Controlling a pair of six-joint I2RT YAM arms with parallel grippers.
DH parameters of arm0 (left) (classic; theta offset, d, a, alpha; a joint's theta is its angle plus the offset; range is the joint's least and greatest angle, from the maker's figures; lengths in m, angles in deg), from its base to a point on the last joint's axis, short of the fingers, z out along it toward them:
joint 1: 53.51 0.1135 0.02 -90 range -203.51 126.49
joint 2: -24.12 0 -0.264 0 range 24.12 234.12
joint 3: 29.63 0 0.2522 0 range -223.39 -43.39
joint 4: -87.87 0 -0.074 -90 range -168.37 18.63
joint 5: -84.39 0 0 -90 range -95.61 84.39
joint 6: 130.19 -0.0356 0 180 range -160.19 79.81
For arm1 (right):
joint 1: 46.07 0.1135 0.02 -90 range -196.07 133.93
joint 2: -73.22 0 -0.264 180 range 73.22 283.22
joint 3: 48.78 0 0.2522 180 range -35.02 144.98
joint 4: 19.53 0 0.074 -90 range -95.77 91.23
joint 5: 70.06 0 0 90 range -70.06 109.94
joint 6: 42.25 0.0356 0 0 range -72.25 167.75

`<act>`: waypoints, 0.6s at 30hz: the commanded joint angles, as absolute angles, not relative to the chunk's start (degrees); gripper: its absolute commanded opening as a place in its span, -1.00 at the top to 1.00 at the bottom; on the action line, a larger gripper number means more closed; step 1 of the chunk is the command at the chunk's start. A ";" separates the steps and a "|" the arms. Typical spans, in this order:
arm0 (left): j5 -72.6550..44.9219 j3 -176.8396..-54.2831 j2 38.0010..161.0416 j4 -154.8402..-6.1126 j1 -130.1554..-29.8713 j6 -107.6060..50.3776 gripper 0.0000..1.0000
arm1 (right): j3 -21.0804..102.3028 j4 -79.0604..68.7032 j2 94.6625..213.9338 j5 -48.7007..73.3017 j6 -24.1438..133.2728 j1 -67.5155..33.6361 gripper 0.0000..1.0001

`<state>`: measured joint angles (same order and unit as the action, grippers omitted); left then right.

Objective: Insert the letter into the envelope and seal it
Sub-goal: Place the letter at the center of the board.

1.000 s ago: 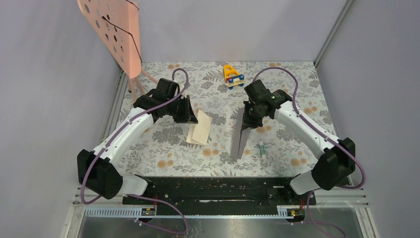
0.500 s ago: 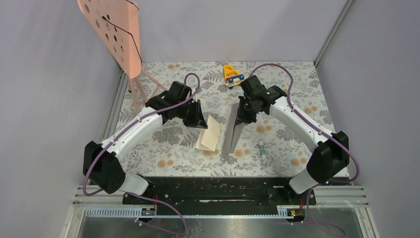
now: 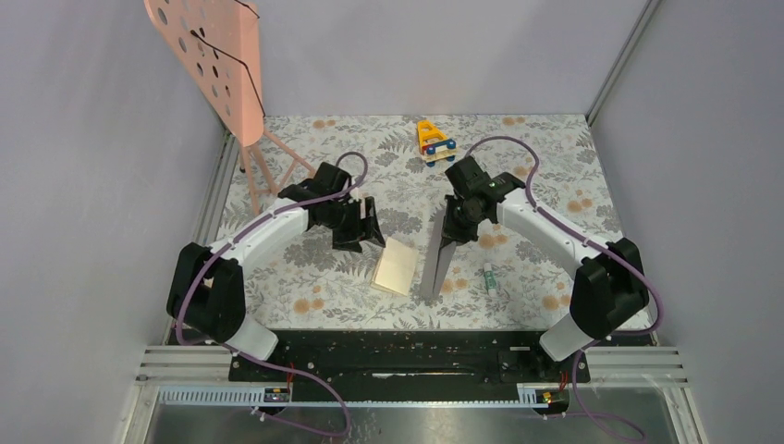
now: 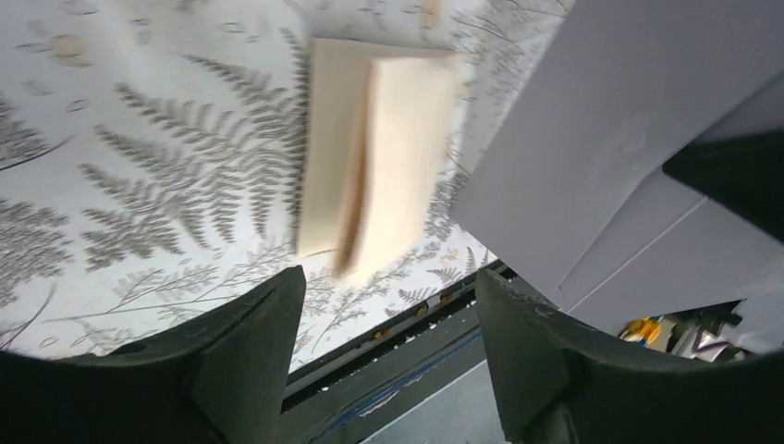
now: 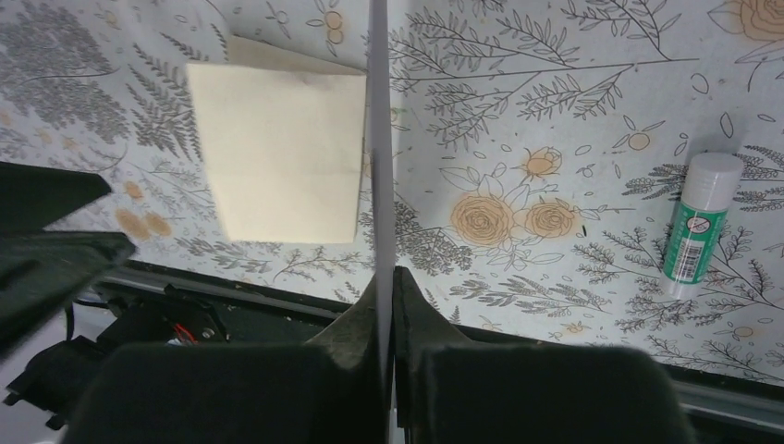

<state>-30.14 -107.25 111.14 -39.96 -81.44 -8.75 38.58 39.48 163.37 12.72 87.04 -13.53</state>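
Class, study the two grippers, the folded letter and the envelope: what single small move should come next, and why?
Probably lower the left gripper onto the letter and close on its edge. Its jaws are open and empty, the letter lies loose on the table beside the envelope, not inside it, and the right gripper is shut on the envelope, holding it on edge.

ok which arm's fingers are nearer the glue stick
Right. The right fingers, shut on the envelope, sit just left of the glue stick; the left fingers hang open beyond the letter, well farther left.
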 commanded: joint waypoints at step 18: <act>-34.09 -98.20 122.01 -53.65 -81.33 -7.77 -0.57 | 17.21 19.93 158.30 4.31 88.95 -17.24 1.00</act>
